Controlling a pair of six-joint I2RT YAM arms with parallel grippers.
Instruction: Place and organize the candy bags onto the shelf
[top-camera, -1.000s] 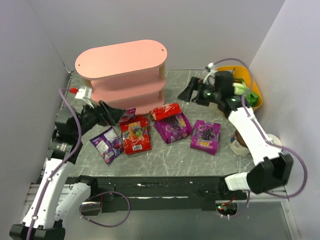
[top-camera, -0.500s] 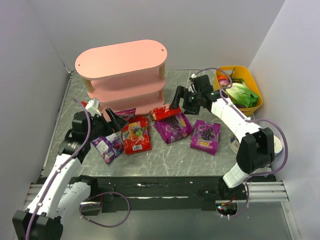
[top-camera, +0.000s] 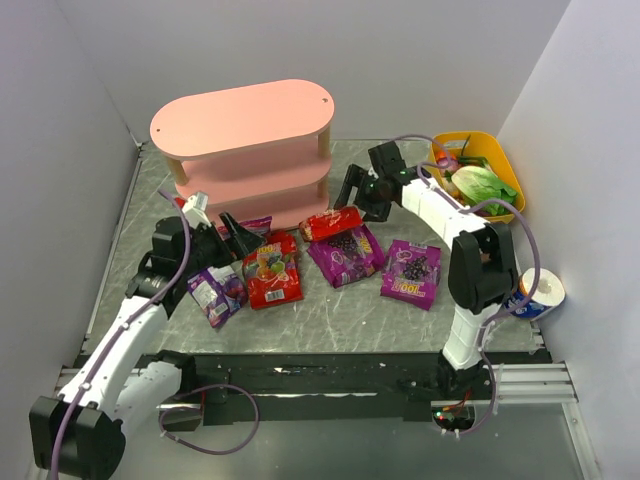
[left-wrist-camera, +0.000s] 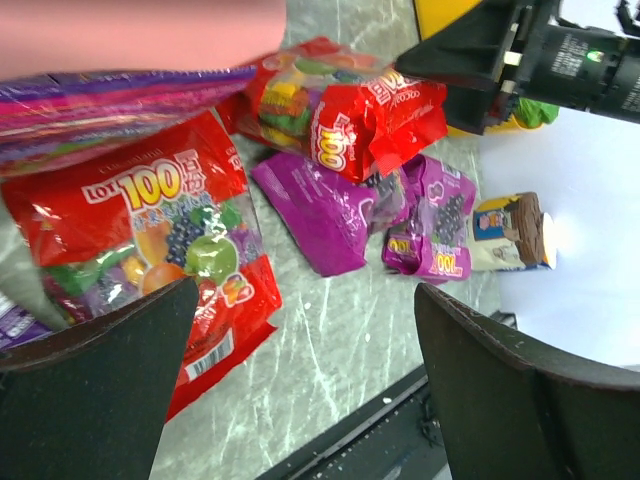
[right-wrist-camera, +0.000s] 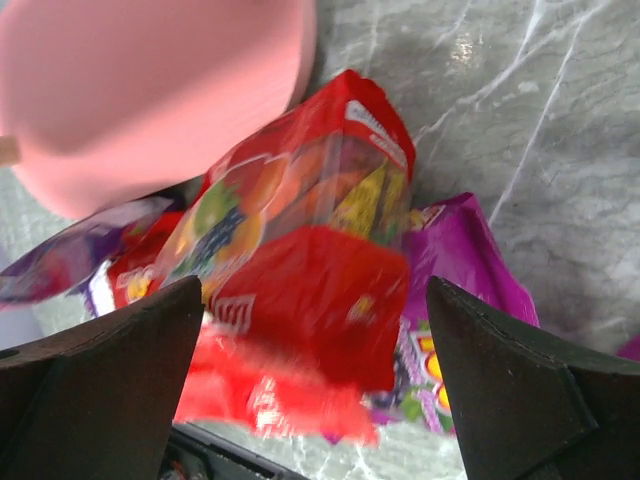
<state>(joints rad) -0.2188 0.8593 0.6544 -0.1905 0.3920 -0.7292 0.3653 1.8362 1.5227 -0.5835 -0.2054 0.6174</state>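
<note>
The pink shelf (top-camera: 240, 125) stands at the back left, its tiers bare. Six candy bags lie in front of it: a blue-violet one (top-camera: 215, 290), a second blue-violet one (top-camera: 257, 227) at the shelf's base, a red one (top-camera: 272, 272), a second red one (top-camera: 332, 222), and two magenta ones (top-camera: 345, 256) (top-camera: 412, 270). My left gripper (top-camera: 243, 240) is open and empty over the red bag (left-wrist-camera: 150, 240). My right gripper (top-camera: 358, 200) is open and empty just above the second red bag (right-wrist-camera: 300, 250), beside the shelf (right-wrist-camera: 150, 90).
A yellow tub (top-camera: 503, 158) with green vegetables (top-camera: 482, 186) sits at the back right. A small printed roll (top-camera: 541, 292) stands at the right edge. Grey walls close in both sides and the back.
My right arm has come down and slightly left towards the red bag by the shelf. My left gripper has come down over the bags.
</note>
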